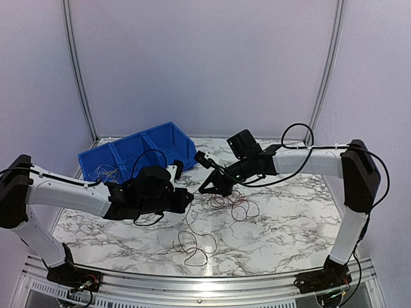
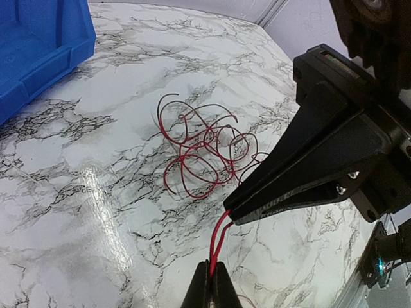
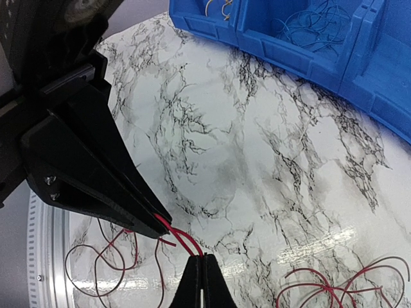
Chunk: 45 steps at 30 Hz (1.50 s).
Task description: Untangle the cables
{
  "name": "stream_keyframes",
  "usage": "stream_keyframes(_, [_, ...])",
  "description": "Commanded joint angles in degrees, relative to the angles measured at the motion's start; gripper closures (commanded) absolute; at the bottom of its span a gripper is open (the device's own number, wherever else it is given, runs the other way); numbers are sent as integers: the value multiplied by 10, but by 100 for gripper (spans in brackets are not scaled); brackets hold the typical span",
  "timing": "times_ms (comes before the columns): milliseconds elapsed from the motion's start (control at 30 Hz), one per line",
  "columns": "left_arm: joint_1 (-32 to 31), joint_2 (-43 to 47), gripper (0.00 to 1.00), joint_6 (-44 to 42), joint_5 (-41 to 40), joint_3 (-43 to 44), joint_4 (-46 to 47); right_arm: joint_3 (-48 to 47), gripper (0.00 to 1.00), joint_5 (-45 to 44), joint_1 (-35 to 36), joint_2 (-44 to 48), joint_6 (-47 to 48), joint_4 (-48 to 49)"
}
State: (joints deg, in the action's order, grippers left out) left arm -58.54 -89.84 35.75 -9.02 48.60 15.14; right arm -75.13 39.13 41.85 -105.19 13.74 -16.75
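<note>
a: what's the left gripper [image 2: 210, 274] doing?
b: it's clenched tight on two red strands of the cables [image 2: 205, 154].
a: and the right gripper [image 3: 201, 266]?
b: it's clamped on the same red strands, nearly tip to tip with the left, above the table [image 1: 289, 218].
a: where's the rest of the bundle?
b: the main tangle of red and dark loops lies on the marble just beside the tips, on the right arm's side. another loose loop sits nearer the front edge. a blue bin [image 1: 138, 151] stands at the far left, with thin wires inside.
</note>
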Motion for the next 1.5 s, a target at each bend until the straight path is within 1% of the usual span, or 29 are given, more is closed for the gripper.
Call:
stream_keyframes(0, [4, 41, 100, 13, 1, -7, 11, -22, 91, -11, 0, 10, 5, -2])
stream_keyframes(33, [4, 47, 100, 19, -2, -9, 14, -23, 82, -16, 0, 11, 1, -2])
stream_keyframes(167, [3, 77, 100, 47, -22, -31, 64, -14, 53, 0, -2, 29, 5, 1])
stream_keyframes(233, [3, 88, 100, 54, -30, -35, 82, 1, 43, 24, -1, 43, 6, 16])
stream_keyframes(267, [2, 93, 100, 55, -36, -35, 88, 6, 40, 32, 0, 48, 7, 21])
stream_keyframes(400, [2, 108, 100, 72, -53, -43, 121, 13, 34, 62, 5, 54, 19, 25])
stream_keyframes(500, [0, 116, 100, 92, -54, -53, 162, 18, 32, 84, 15, 53, 18, 36])
stream_keyframes(733, [-7, 113, 100, 114, -60, -54, 217, 19, 28, 85, 46, 56, 14, 57])
stream_keyframes(800, [-9, 110, 100, 117, -58, -52, 227, 24, 27, 78, 49, 58, -1, 76])
stream_keyframes(933, [-12, 109, 100, 129, -55, -54, 247, 65, 25, 47, 49, 86, -47, 168])
stream_keyframes(1000, [-13, 108, 100, 132, -50, -53, 252, 73, 26, 41, 50, 93, -66, 198])
stream_keyframes(1033, [-14, 110, 100, 133, -48, -54, 253, 73, 28, 39, 50, 94, -71, 207])
stream_keyframes(1267, [-22, 110, 100, 140, -46, -53, 259, 59, 37, 60, 52, 74, -98, 223])
stream_keyframes(1333, [-24, 110, 100, 141, -45, -54, 261, 58, 46, 68, 53, 70, -101, 225])
stream_keyframes(1400, [-25, 114, 100, 141, -47, -57, 262, 61, 62, 73, 54, 72, -100, 228])
stream_keyframes(1433, [-25, 116, 100, 141, -47, -59, 262, 64, 73, 76, 53, 75, -97, 229])
stream_keyframes(1467, [-25, 119, 100, 140, -48, -61, 262, 67, 89, 79, 53, 78, -92, 230])
